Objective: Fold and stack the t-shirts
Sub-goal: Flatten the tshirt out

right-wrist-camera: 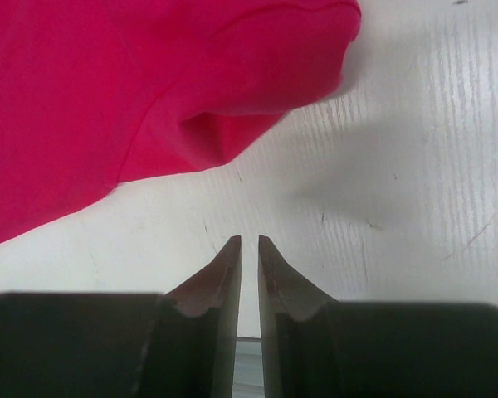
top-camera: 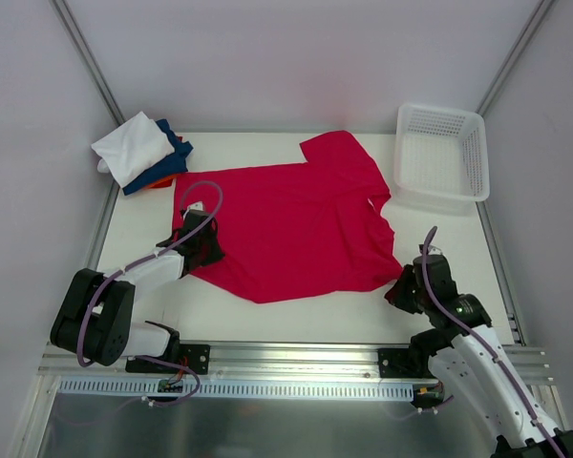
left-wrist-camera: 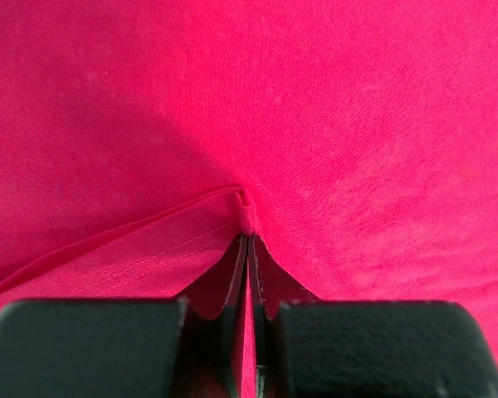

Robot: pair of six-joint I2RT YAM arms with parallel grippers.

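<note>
The red shirt [top-camera: 296, 224] lies spread over the middle of the table [top-camera: 296, 310], rumpled along its right side, not yet folded. The stack [top-camera: 143, 153] of folded shirts (white on top, blue and orange under it) sits at the far left corner, just beside the red shirt's far left edge. The basket [top-camera: 439, 110] stands at the far right.

The left gripper [left-wrist-camera: 246, 238] is at the shirt's left edge, its fingers pressed together on a small pinch of hem [left-wrist-camera: 246, 217]. The right gripper [right-wrist-camera: 249, 240] hangs over bare table just off the shirt's near right corner, its fingers a narrow slit apart with nothing between them.

What could go wrong, as I judge it:
- The left pinch takes very little cloth. A quick pull or lift may draw the hem out of the fingers, and the edge would drop back crooked.
- The right gripper is not on the cloth. If it shuts where it is, it catches nothing. A fold led by the left arm alone would drag the shirt askew and bunch it further.
- A narrow slit may push the corner away rather than take it in.
- A wide sweep by the left arm could knock the stack beside it.
</note>
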